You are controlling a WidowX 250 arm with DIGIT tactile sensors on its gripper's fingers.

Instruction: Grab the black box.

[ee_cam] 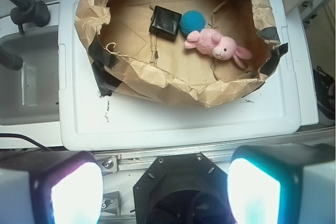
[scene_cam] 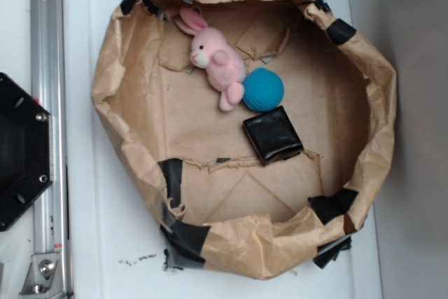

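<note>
Wrist view, bottom of frame: gripper (ee_cam: 167, 184) with two fingers (ee_cam: 68, 190) at lower left and lower right corners, spread wide apart, nothing between them, nothing held. Pads glow bright, blown out. Between the fingers, low centre, black hexagonal plate (ee_cam: 178, 182) with a metal rail (ee_cam: 157, 157) running across just above it.

Above the rail: white platform (ee_cam: 173, 124) filling mid frame. Left of it a grey sink basin (ee_cam: 29, 77), dark curved pipe (ee_cam: 26, 9) at upper left.

On the platform, upper half of frame: brown paper bin (ee_cam: 157, 80), crumpled walls, black tape patches (ee_cam: 102, 59) on its rim. Inside, toward top centre: the black box (ee_cam: 165, 23), glossy, flat on the paper floor. Just right of it, touching or nearly, teal ball (ee_cam: 193, 21). Right of the ball, pink plush bunny (ee_cam: 218, 45) lying on its side, up against the ball.

Exterior view, top-down: gripper not in frame. Paper bin (scene_cam: 112, 82) fills centre on white platform (scene_cam: 105, 243). Black box (scene_cam: 273, 135) right of centre, tilted in plane, flat on floor, clear of the bin walls. Teal ball (scene_cam: 263, 89) just above it, close, contact unclear. Bunny (scene_cam: 217, 57) upper centre, foot against the ball. Tape patches (scene_cam: 183, 239) at rim, lower left and others around. Hex plate (scene_cam: 21, 152) at left edge, rail (scene_cam: 47, 124) vertical beside it.
</note>
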